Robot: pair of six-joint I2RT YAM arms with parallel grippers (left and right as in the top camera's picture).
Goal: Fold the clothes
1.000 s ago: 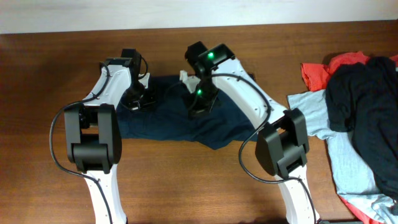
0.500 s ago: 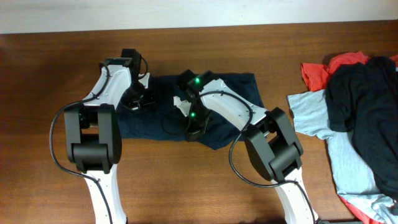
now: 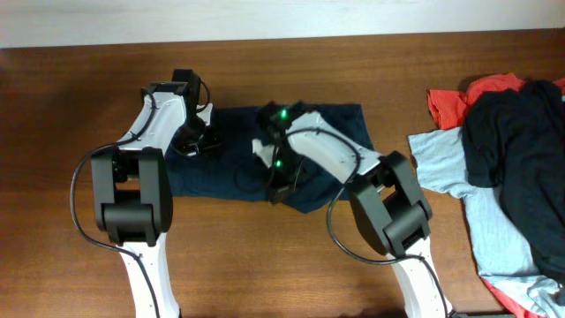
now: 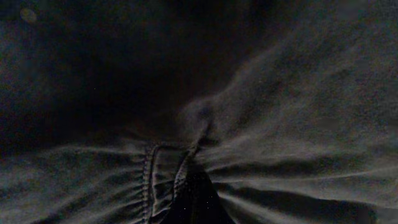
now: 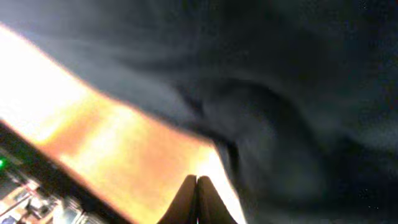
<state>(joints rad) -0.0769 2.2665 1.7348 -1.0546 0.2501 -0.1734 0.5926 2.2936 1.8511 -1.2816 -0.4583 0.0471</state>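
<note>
Left hand (image 4: pixel 194 198): fingers pressed together, pinching a gather of the shorts (image 3: pixel 221 172). In the left wrist view, creases in the dark cloth run in toward the tips, and 2 lines of stitching (image 4: pixel 148 180) curve down just beside them. From overhead this hand sits low on the left part of the garment, about midway between its far and near edges.

Right hand (image 5: pixel 196 198): fingers closed tight, tips meeting in a thin point. The right wrist view is blurred. Dark cloth fills the frame above and right of the tips, and bare brown surface (image 3: pixel 71 97) glows orange to their left. Cannot tell whether any cloth is caught between the fingers. From overhead this hand is over the middle of the shorts, toward the near edge, with the arm crossing above the garment.

The shorts lie spread across the middle of the surface between the 2 arms. They are rumpled, and 1 corner sticks out toward the near right.

Well apart, at the right edge, is a heap: a red garment (image 3: pixel 455 97), a light blue T-shirt (image 3: pixel 441 163) and a dark garment (image 3: pixel 516 141) lying on top of both.
</note>
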